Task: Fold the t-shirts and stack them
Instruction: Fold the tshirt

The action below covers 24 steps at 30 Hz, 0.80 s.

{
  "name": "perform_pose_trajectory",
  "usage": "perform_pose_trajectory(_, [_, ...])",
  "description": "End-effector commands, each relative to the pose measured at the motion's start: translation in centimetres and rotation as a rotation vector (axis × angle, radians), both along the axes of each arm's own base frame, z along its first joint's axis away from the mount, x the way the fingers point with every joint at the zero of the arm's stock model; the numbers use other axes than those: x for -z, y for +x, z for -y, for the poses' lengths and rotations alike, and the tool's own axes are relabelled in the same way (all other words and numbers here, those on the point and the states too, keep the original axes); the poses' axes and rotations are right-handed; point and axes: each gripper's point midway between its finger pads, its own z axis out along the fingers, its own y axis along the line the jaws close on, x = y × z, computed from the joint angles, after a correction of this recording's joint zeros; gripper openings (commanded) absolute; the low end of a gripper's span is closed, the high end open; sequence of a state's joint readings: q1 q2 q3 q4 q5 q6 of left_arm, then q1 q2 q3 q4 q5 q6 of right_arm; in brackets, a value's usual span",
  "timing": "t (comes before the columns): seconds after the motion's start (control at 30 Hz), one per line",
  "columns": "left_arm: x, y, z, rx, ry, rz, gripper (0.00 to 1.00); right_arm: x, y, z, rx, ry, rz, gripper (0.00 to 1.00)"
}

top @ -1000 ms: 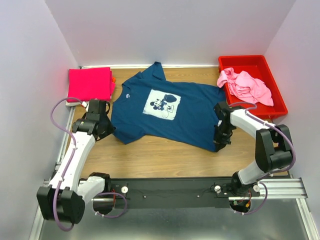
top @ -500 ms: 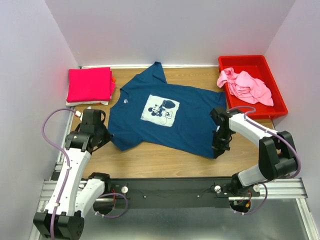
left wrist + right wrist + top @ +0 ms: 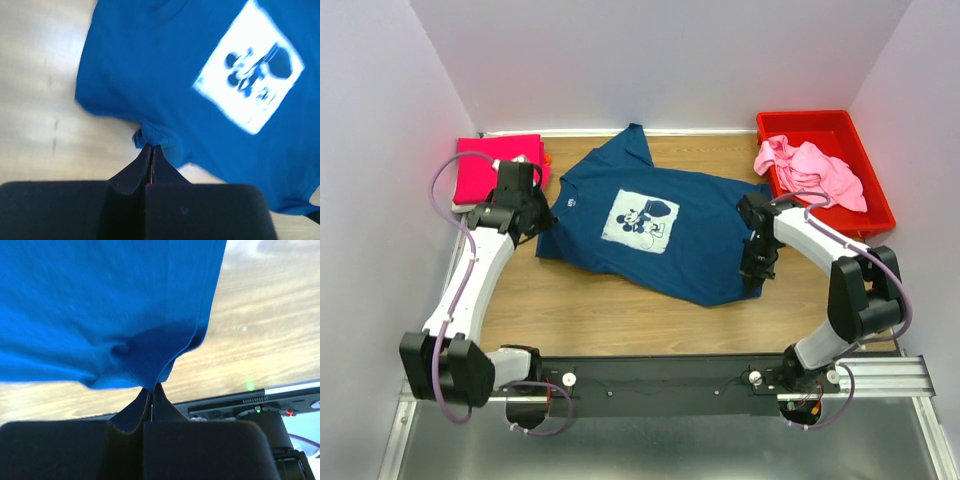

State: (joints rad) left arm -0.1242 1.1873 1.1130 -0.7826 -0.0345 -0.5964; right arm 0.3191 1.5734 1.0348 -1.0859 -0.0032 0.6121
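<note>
The navy blue t-shirt (image 3: 660,235) with its white cartoon-mouse print lies spread across the wooden table, print up. My left gripper (image 3: 542,222) is shut on the shirt's left edge near the sleeve; the left wrist view shows the navy cloth (image 3: 200,70) pinched at my left gripper (image 3: 151,146). My right gripper (image 3: 752,285) is shut on the shirt's lower right hem, with cloth (image 3: 100,305) bunched at my right gripper (image 3: 152,386). A magenta t-shirt (image 3: 482,168) lies folded at the back left. A light pink t-shirt (image 3: 810,168) lies crumpled in the bin.
The red plastic bin (image 3: 860,215) stands at the back right against the wall. Grey walls close in the table on three sides. A black rail (image 3: 660,380) with the arm bases runs along the near edge. Bare wood (image 3: 610,310) shows in front of the shirt.
Both grippers moved away from the near edge, dragging the navy shirt with them. The left arm swung up toward the magenta shirt and the shirt's left edge shifted back.
</note>
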Motion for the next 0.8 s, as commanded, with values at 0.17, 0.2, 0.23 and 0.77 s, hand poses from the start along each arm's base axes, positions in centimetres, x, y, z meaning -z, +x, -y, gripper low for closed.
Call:
perform_pose_trajectory(0.17, [-3.5,7.5,1.9,0.141,0.001,0.15,0.0,-0.6,4.7,1.3,0.091,-0.021,0.072,0.0])
perform_pose_trajectory(0.2, [-3.0,8.3,2.0,0.147,0.003,0.139,0.0,-0.7,5.1,1.4,0.096,-0.016,0.08,0.0])
perform_pose_trajectory(0.23, [-3.7,9.0,2.2,0.155,0.006,0.159,0.0,-0.8,5.5,1.7,0.111,-0.015,0.085,0.01])
perform_pose_trajectory(0.77, [-4.2,16.7,2.5,0.151,0.04,0.194,0.0,-1.5,11.0,5.0,0.213,-0.012,0.138,0.0])
